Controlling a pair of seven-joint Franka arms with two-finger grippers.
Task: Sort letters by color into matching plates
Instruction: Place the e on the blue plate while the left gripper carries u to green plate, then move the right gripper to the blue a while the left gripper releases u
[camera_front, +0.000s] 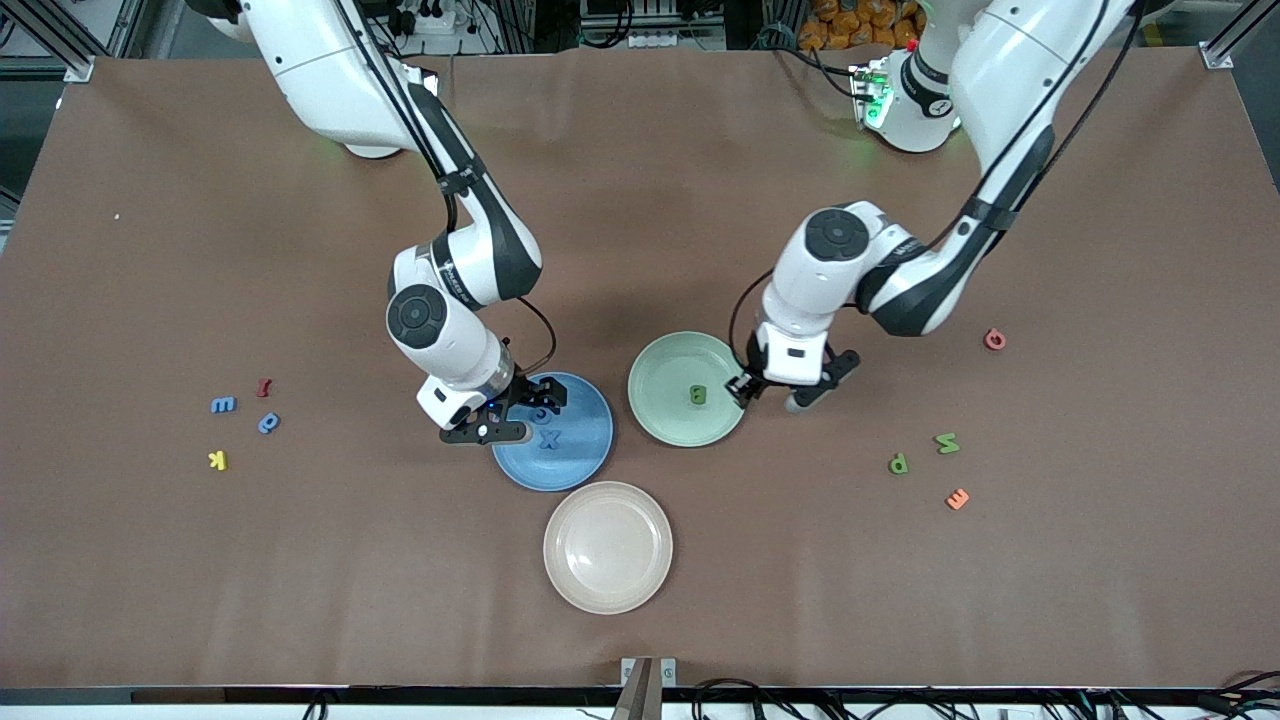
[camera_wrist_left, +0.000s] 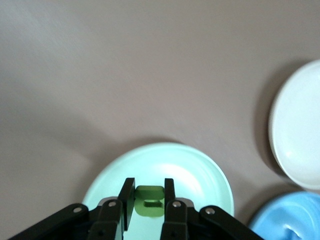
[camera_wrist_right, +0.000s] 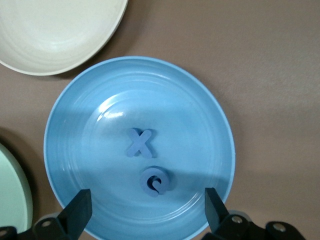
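Note:
My right gripper (camera_front: 515, 412) (camera_wrist_right: 146, 195) hangs open over the blue plate (camera_front: 585, 455) (camera_wrist_right: 75, 150), above a blue X (camera_front: 547, 438) (camera_wrist_right: 140, 142) and a round blue letter (camera_wrist_right: 156, 181) lying in it. My left gripper (camera_front: 795, 398) (camera_wrist_left: 150, 195) is shut on a green letter (camera_wrist_left: 150, 202), by the rim of the green plate (camera_front: 660, 365) (camera_wrist_left: 200, 165) toward the left arm's end. Another green letter (camera_front: 697, 396) lies in that plate. Two blue letters (camera_front: 222, 405) (camera_front: 268, 423) lie toward the right arm's end. Two green letters (camera_front: 898, 463) (camera_front: 947, 442) lie toward the left arm's end.
A cream plate (camera_front: 608, 547) (camera_wrist_right: 55, 30) (camera_wrist_left: 300, 130) sits nearer the front camera than both coloured plates. Red (camera_front: 264, 386) and yellow (camera_front: 217, 460) letters lie beside the loose blue ones. A red letter (camera_front: 994, 339) and an orange one (camera_front: 957, 498) lie near the loose green ones.

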